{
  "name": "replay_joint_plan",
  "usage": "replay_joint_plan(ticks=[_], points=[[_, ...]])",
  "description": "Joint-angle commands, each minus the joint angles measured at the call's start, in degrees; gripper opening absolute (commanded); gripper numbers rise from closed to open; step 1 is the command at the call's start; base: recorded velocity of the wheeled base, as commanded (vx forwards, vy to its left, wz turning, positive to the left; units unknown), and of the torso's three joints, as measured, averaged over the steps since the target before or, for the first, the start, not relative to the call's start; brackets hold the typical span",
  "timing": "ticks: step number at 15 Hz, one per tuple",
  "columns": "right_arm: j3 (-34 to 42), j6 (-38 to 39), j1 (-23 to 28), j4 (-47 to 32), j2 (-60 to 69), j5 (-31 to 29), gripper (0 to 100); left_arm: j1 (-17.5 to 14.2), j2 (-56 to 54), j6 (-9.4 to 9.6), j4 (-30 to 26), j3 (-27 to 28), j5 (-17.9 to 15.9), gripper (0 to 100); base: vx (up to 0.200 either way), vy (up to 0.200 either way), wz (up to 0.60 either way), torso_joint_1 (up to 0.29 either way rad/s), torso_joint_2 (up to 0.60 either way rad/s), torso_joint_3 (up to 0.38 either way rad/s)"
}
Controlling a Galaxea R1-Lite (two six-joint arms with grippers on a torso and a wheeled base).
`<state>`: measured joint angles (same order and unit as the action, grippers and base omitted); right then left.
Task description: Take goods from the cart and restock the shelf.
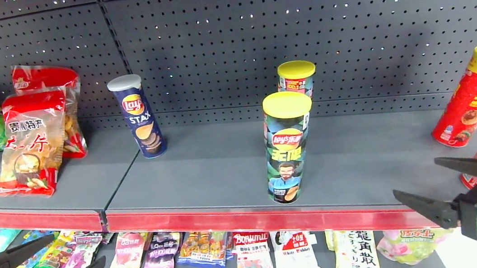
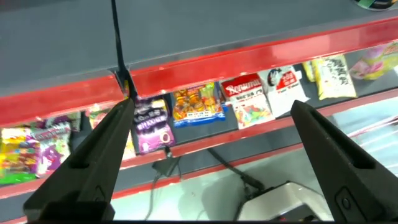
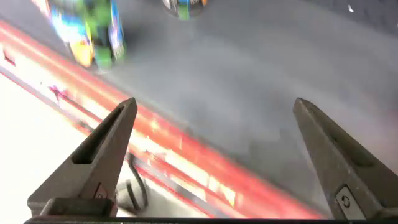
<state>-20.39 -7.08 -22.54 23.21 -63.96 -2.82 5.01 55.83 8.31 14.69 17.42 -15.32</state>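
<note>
On the grey upper shelf (image 1: pixel 224 167) a dark chip can with a yellow lid (image 1: pixel 288 146) stands upright near the red front edge, and a second one like it (image 1: pixel 296 79) stands behind it. In the right wrist view the front can (image 3: pixel 93 31) is a blur beside the shelf lip. My right gripper (image 1: pixel 414 177) (image 3: pixel 214 102) hangs open and empty at the shelf's front edge, right of that can. My left gripper (image 1: pixel 77 249) (image 2: pixel 211 106) is open and empty too, low at the left in front of the lower shelf's snack packets (image 2: pixel 199 106).
A blue can (image 1: pixel 138 116) stands left of centre, with red and green snack bags (image 1: pixel 30 141) at the far left. A red can (image 1: pixel 475 96) stands at the right end, and another red one (image 1: pixel 475 168) sits partly behind my right arm. Bare shelf lies between the cans.
</note>
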Motion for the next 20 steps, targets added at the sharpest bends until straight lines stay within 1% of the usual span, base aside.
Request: replay_joint_plan(ticks=[1, 3, 6, 7, 10, 12, 20], points=[[2.0, -0.9, 3.7, -7.0, 11.4, -0.3, 100, 0.0, 2.4, 0.3, 0.1, 1.0, -0.1, 100, 0.0, 0.0, 0.0, 0.0, 0.0, 0.0], [2.0, -1.2, 5.2, -10.0, 14.0, -0.3, 100, 0.0, 3.3, 0.39, 0.0, 1.7, -0.1, 100, 0.0, 0.0, 0.0, 0.0, 0.0, 0.0], [2.4, -2.1, 6.7, -11.5, 16.4, -0.3, 100, 0.0, 4.9, 0.39, 0.1, 1.7, -0.2, 100, 0.0, 0.0, 0.0, 0.0, 0.0, 0.0], [2.5, -2.1, 6.8, -11.6, 16.7, -0.3, 100, 0.0, 5.4, 0.56, 0.1, 1.7, -0.2, 100, 0.0, 0.0, 0.0, 0.0, 0.0, 0.0], [2.6, -2.0, 7.9, -11.6, 16.6, -0.3, 100, 0.0, 6.4, 2.15, 0.3, 1.8, -0.4, 100, 0.0, 0.0, 0.0, 0.0, 0.0, 0.0], [3.3, -2.1, 8.0, -11.6, 16.8, 0.3, 100, 0.0, 6.6, 2.15, 0.3, 2.1, -0.8, 100, 0.0, 0.0, 0.0, 0.0, 0.0, 0.0], [4.0, -2.1, 8.0, -11.6, 16.7, 0.3, 100, 0.0, 7.7, 2.15, 0.3, 3.1, -0.9, 100, 0.0, 0.0, -0.6, 0.001, 0.0, 0.004]])
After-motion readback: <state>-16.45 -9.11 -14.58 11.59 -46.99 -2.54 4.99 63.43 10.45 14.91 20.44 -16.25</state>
